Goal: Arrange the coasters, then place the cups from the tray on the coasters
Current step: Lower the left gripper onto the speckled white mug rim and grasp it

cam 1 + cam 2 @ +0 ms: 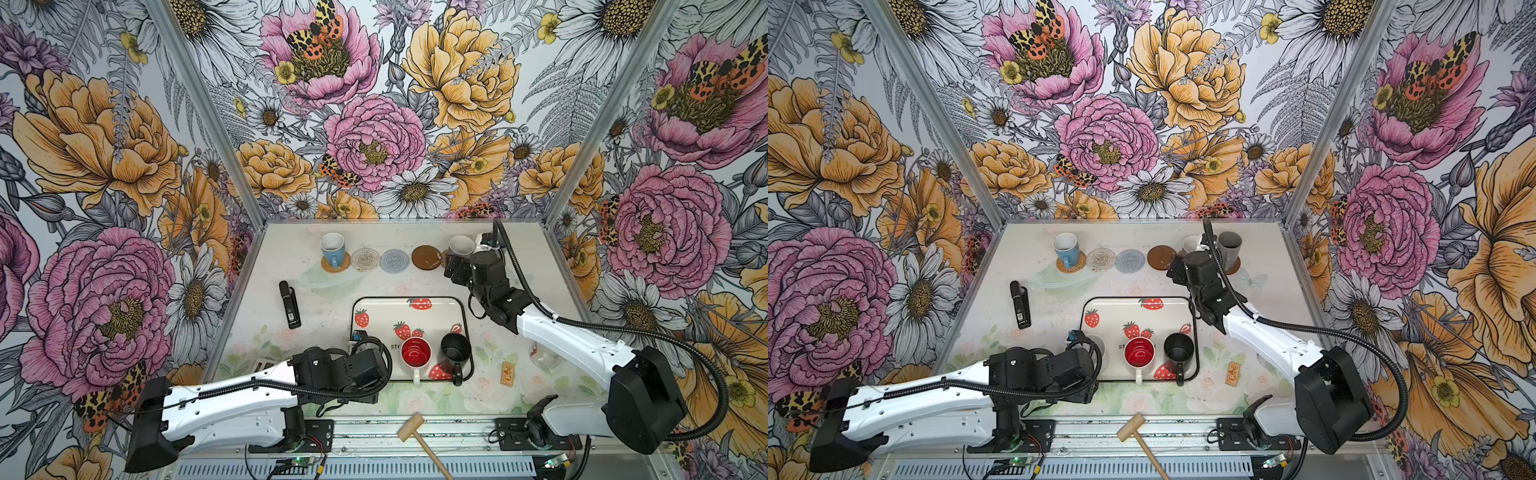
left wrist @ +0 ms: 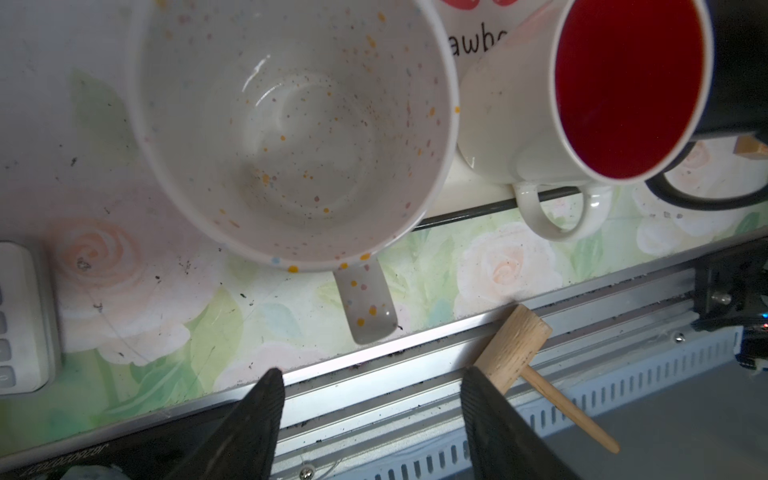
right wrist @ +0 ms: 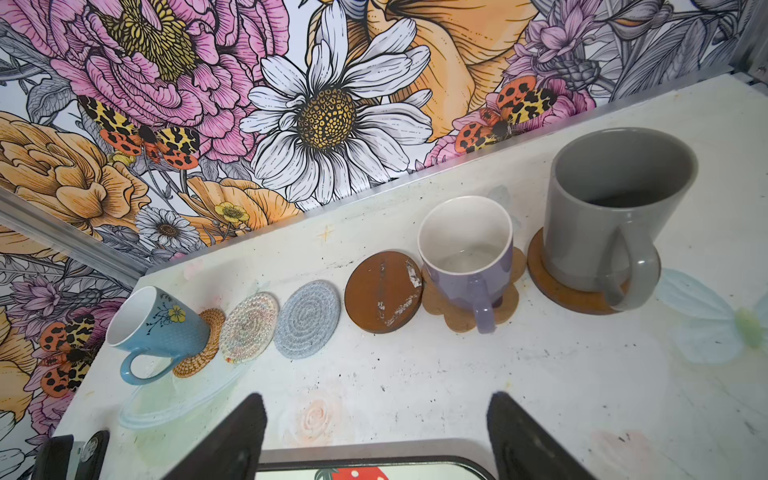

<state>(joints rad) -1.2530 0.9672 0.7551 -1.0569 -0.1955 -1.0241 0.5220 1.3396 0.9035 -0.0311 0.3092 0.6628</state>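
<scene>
Along the back, a blue cup (image 1: 332, 247) stands on the tan woven coaster (image 3: 203, 349). Next to it lie a bare beige coaster (image 3: 249, 326), a grey-blue coaster (image 3: 307, 318) and a brown disc (image 3: 382, 291). A lavender cup (image 3: 465, 257) sits on the paw coaster (image 3: 440, 307), and a grey cup (image 3: 615, 224) on another brown disc (image 3: 552, 291). The tray (image 1: 386, 307) holds a speckled white cup (image 2: 291, 124), a red-inside cup (image 1: 415, 353) and a black cup (image 1: 456, 351). My left gripper (image 2: 372, 386) is open, just short of the white cup's handle. My right gripper (image 3: 378, 411) hangs open between tray and coasters.
A black stapler-like device (image 1: 289, 305) lies left of the tray. A grey calculator (image 2: 20, 316) sits front left. A wooden mallet (image 1: 411, 428) rests on the front rail, and a small orange tag (image 1: 508, 372) lies right of the tray.
</scene>
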